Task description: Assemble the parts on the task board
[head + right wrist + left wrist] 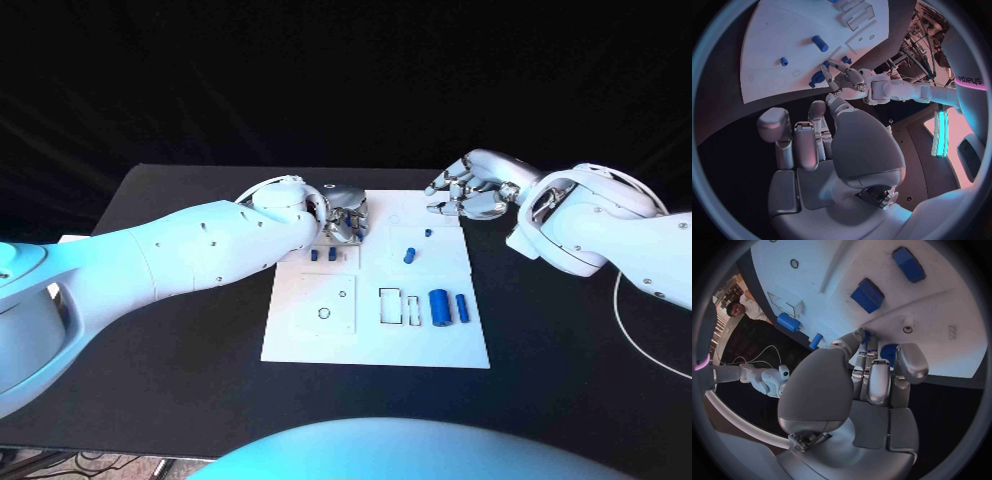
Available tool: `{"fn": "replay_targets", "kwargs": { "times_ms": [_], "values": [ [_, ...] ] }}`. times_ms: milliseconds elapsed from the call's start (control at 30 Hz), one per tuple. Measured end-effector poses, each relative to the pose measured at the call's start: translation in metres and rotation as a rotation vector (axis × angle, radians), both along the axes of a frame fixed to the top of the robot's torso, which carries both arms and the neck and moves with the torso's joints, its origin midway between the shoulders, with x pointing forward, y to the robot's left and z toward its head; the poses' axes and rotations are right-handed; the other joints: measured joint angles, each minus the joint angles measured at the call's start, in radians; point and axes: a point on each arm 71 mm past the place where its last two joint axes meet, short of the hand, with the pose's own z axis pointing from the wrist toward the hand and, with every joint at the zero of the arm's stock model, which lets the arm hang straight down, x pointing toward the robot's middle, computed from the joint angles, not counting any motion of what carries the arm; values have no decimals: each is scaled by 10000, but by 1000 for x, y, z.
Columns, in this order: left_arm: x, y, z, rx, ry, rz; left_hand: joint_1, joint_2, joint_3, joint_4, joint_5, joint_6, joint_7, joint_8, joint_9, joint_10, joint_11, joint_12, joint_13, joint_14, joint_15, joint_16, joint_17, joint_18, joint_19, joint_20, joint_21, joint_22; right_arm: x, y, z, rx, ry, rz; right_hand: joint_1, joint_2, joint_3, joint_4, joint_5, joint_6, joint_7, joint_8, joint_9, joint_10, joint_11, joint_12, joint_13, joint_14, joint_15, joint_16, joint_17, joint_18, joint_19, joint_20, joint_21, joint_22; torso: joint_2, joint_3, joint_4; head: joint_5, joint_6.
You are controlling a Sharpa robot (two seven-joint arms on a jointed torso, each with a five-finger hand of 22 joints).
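Head view: the flat white rectangular task board (433,345) lies in the middle of the black tabletop (173,380), with outlined recesses and small holes across its face. On it, near the edge closest to the robot's right arm, 2 blue cylindrical parts (450,307) lie side by side, the thicker one beside the thinner one. A short blue peg (410,255) and a tiny blue stud (427,233) sit further up the board, between the 2 hands. 2 small dark-blue block parts (323,255) stand just below the left hand.

The left hand (338,215) is over the board's far left corner, fingers curled downward and close together. In the left wrist view its fingertips (862,335) press around a small blue piece (887,351) against the board; whether it is truly pinched or only touched, I cannot tell. The 2 blue blocks (868,296) lie just beyond those fingertips.

The right hand (469,190) hovers at the board's far right corner, over the tabletop edge. In the right wrist view its fingers (786,135) are loosely bent and apart, holding nothing, with the board well ahead of them.
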Motion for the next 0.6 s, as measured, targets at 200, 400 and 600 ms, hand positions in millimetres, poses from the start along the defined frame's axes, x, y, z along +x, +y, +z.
{"fn": "replay_targets", "kwargs": {
  "times_ms": [200,400,600],
  "values": [
    [0,0,0,35,14,9,52,56,246,-191,-46,412,-76,116,31,432,-96,87,87,0,-73,0,-59,-1,74,-74,267,183,0,0,0,1,1,6,0,0,0,0,0,0,0,0,0,0,0,0,-1,0,0,0,0,0,0,0,0,0,-1,-4,4,1,-3],
    [-1,0,0,-4,-14,8,21,108,403,-317,-53,481,-77,109,45,498,-125,7,135,-1,-73,0,-133,0,90,-90,348,294,0,1,0,5,1,16,0,0,0,0,0,0,0,0,0,0,0,0,-2,0,0,0,0,0,0,0,0,0,-2,-6,4,0,8],
    [-4,8,3,-169,-66,63,11,118,558,-419,-83,477,-73,52,15,515,-108,-204,136,-1,-73,0,-180,0,90,-90,400,340,0,1,0,5,-1,18,0,0,0,0,0,0,0,0,0,0,0,0,-2,0,0,0,0,0,0,0,0,0,-8,-7,5,-9,29]
  ]
}}
